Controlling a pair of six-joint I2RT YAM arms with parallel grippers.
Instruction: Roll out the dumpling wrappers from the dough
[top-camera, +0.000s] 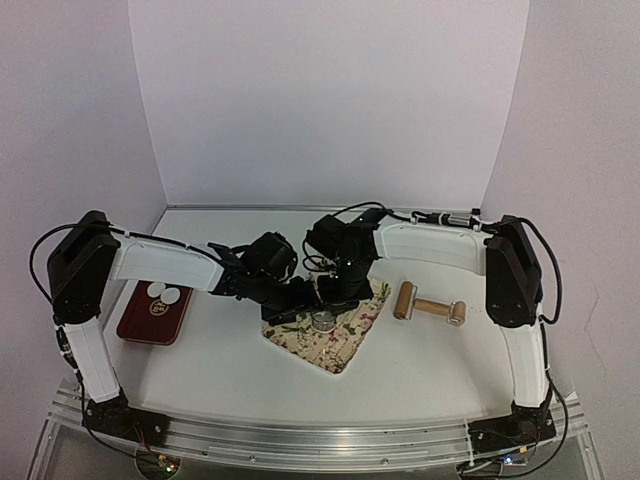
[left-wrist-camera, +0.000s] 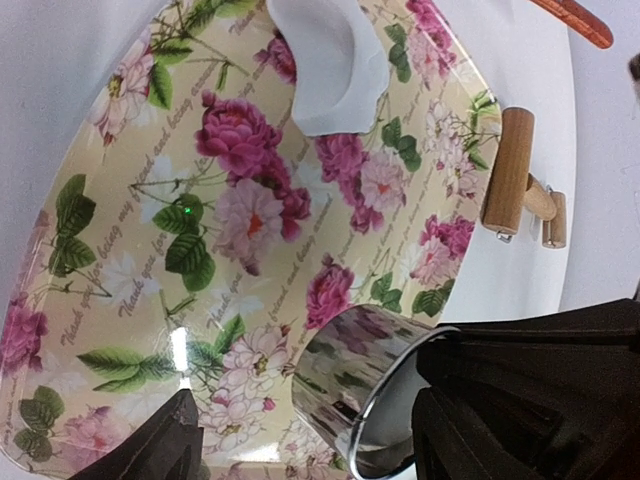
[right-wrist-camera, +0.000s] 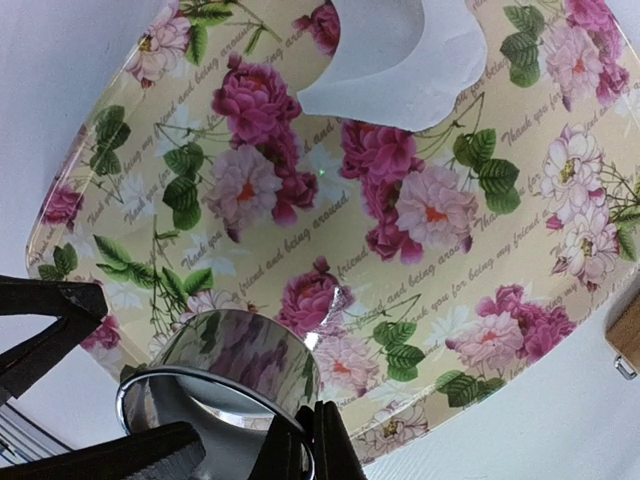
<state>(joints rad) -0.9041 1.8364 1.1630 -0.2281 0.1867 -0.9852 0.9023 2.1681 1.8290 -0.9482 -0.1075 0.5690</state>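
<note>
Dumpling wrappers (top-camera: 164, 293): two small white discs lie just beside each other on the far end of a dark red tray (top-camera: 150, 325), at the near left of the white table (top-camera: 430, 370) and well apart from the work in the middle.

In the middle lies a floral cutting board (top-camera: 340, 345), one corner pointing towards the arm bases. A metal ring cutter (top-camera: 322, 320) stands upright on it, open end up, its polished wall mirroring the roses.

Both arms reach in over the ring. The right gripper (right-wrist-camera: 305, 445) is clenched, and in its wrist view the fingertips meet on the ring's near rim, pinching the thin wall. The left gripper (top-camera: 300, 305) is spread wide and grasps nothing. One toothed finger (left-wrist-camera: 150, 445) stands off to the side of the ring with bare board between them. The black bulk crowding the ring's other side hides whether its second finger touches the metal.

Beyond the ring, on the far part of the board, lies the dough (right-wrist-camera: 400, 60), a thin white sheet with a curved bite missing from its edge. In the overhead view the arms cover it.

A wooden rolling pin (top-camera: 430, 307) rests on the table just beside the board's right edge.
</note>
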